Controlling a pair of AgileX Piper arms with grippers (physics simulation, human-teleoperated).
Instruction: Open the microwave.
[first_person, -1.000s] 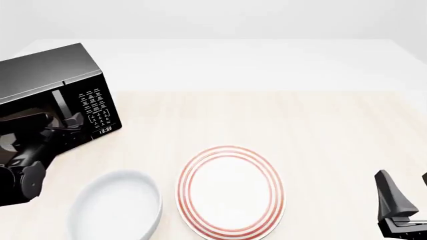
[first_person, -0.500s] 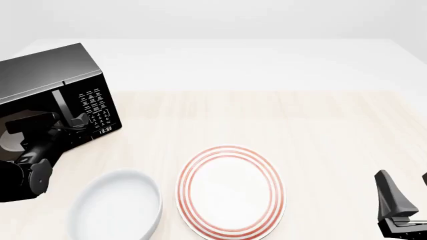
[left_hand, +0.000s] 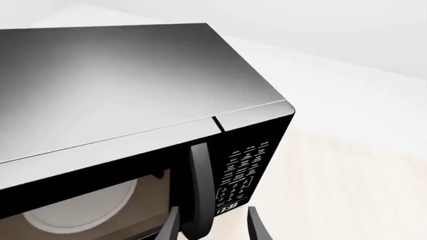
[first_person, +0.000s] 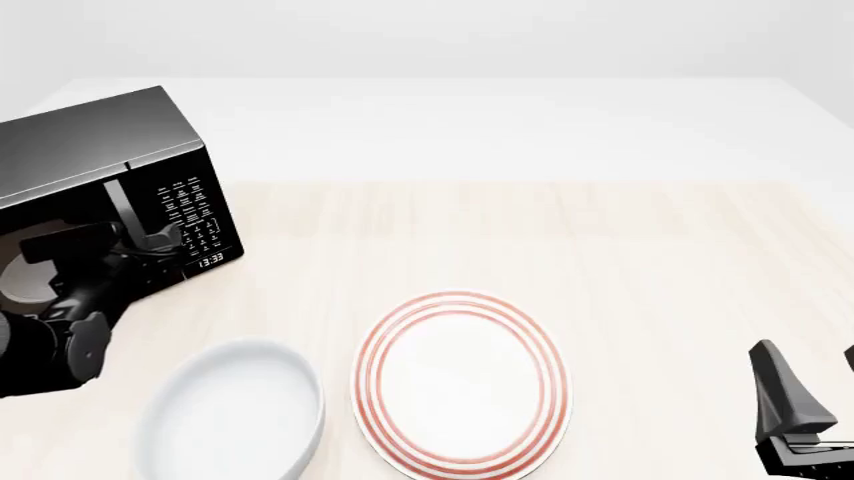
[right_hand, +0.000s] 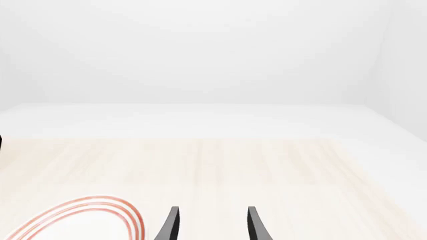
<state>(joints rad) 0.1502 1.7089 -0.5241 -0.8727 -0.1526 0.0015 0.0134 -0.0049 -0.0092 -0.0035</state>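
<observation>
The microwave (first_person: 114, 185) sits at the far left of the table (first_person: 601, 230), turned a bit so its front faces the near right. Its door (left_hand: 87, 200) looks shut: in the left wrist view the door lies flat with the front, and I see no gap along its edge. So the main job is not done yet. The left gripper (left_hand: 212, 227) is right at the handle (left_hand: 198, 190), the tall dark bar between the window and the keypad (left_hand: 243, 170). Its two fingers are spread apart, with one on each side of the low end of the handle. The handle sits between them and close to one finger, but I cannot tell if it touches. They are not pinching it yet, as far as I can see. Through the window you can see the white round turntable (left_hand: 80, 210) inside. In the front view the left arm covers the low part of the door, so the handle is partly hidden there. What is left, I think, is to close the fingers on the handle and then pull it so the door swings out. The right gripper (right_hand: 212, 225) waits at the near right, far from the microwave, with its fingers spread and holding nothing. A red-ringed plate (first_person: 461, 380) and a white bowl (first_person: 230, 415) lie on the near side of the table and are not part of the job.
</observation>
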